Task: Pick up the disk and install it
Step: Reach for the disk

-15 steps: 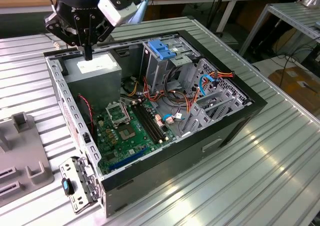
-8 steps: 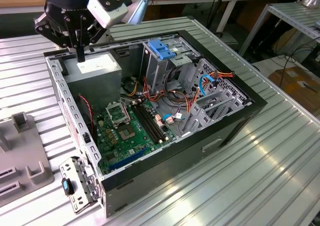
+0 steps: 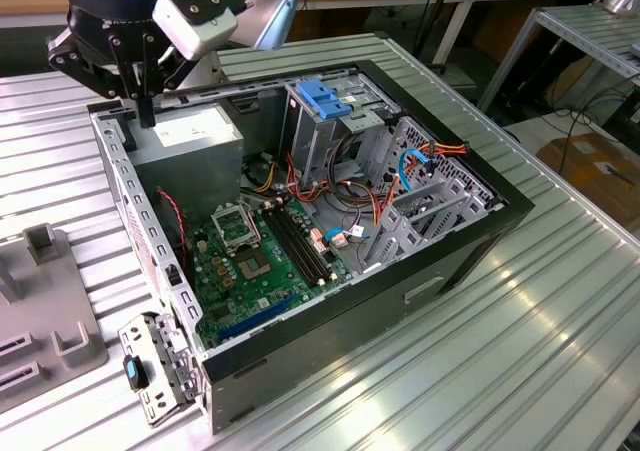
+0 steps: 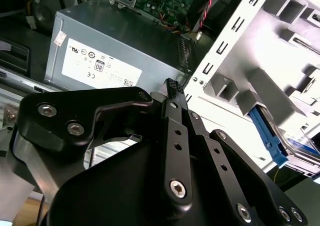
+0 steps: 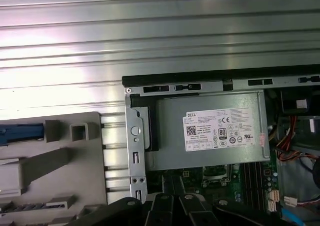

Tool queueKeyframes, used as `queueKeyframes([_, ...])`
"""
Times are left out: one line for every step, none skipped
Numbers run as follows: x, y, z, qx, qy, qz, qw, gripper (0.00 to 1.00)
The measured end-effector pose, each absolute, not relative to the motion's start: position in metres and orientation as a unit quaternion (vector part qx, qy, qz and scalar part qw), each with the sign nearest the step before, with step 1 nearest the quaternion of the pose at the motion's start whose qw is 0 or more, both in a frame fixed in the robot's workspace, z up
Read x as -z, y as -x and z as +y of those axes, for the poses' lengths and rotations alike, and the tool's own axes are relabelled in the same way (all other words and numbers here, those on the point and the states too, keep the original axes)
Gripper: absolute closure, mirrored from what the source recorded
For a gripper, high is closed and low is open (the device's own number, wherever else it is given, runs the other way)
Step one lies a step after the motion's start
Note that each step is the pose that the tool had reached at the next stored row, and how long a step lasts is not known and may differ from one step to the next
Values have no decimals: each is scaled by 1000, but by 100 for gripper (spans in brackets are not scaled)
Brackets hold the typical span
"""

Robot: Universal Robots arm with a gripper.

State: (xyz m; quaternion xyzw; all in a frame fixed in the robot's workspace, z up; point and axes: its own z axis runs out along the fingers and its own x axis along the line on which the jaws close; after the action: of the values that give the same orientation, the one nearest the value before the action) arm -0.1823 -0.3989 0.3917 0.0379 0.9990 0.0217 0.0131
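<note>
Surface point(image 3: 560, 301): ribbed metal, runs across the whole exterior view.

Case point(image 3: 420, 301): black tower on its side, side panel off, centre of the exterior view. Board point(image 3: 250, 261) is exposed at lower centre.

Fixture point(image 3: 50, 341): grey slotted block on the surface, lower left of the exterior view, just beside the case's rear panel. Also in the first wrist view point(image 5: 75, 161).

PSU point(image 3: 190, 141): grey box in the case's upper-left corner. Label side faces up in both wrist views point(image 4: 115, 40) point(image 5: 210, 131).

Gripper point(image 3: 147, 121): upper left of the exterior view, hanging over the rear corner of the case, tips near the PSU's edge. Fingers point(image 4: 172, 116) look closed together with nothing between them. Whether the tips touch anything, I can't tell.

Cage point(image 3: 330, 131): metal drive cage, upper centre of the exterior view, blue latch point(image 3: 325, 99) on top.

Disk point(image 5: 20, 132): sits in the fixture outside the case, light-blue rail showing in both wrist views point(image 4: 270, 136). It's well apart from the gripper and not held.
</note>
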Motion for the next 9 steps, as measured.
queueKeyframes([-392,185,-399,-22,-38,999,13,89])
queueKeyframes([-391,186,-399,-22,-38,999,13,89])
queueKeyframes([-391,187,-399,-22,-38,999,13,89])
queueKeyframes([-391,189,-399,-22,-38,999,13,89])
queueKeyframes([-391,190,-399,-22,-38,999,13,89])
queueKeyframes([-391,191,-399,-22,-38,999,13,89])
queueKeyframes([-391,192,-399,-22,-38,999,13,89])
queueKeyframes([-391,193,-399,-22,-38,999,13,89])
queueKeyframes([-391,194,-399,-22,-38,999,13,89])
